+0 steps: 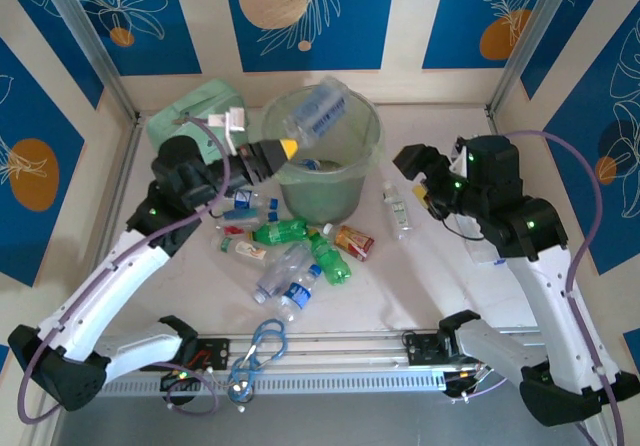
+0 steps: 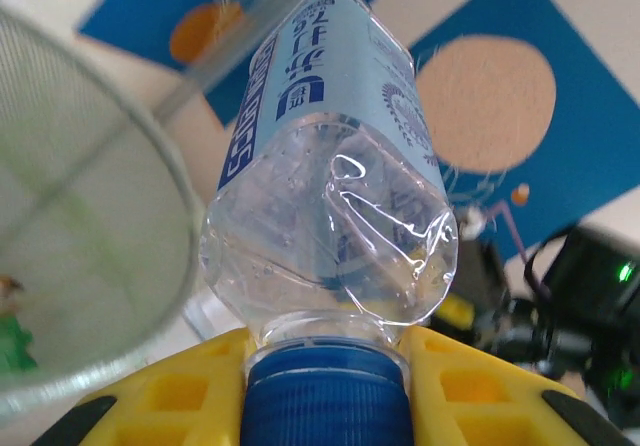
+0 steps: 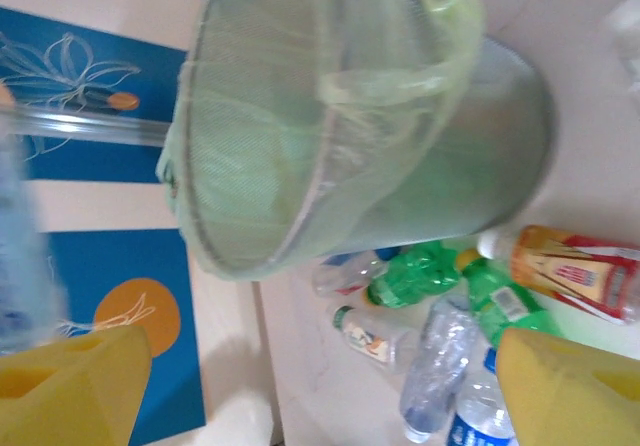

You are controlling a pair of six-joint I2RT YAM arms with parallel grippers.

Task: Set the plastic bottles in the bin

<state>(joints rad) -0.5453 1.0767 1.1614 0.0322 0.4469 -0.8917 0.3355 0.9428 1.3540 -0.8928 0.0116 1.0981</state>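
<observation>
Left wrist view has the left gripper [image 2: 325, 391] clamped on the cap end of a clear bottle [image 2: 330, 196] jutting ahead, the bin [image 2: 120, 366] just left below; centre it over the opening before releasing; the right gripper [image 3: 320, 386] stands apart, empty.

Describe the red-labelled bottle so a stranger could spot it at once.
Find the bin, the big pale-green bucket at the table's far middle. Just in front of it lies a pile of bottles, and at the pile's right edge is the red-labelled bottle. Its neighbours are green or clear with blue labels; it alone wears orange-red.
</observation>
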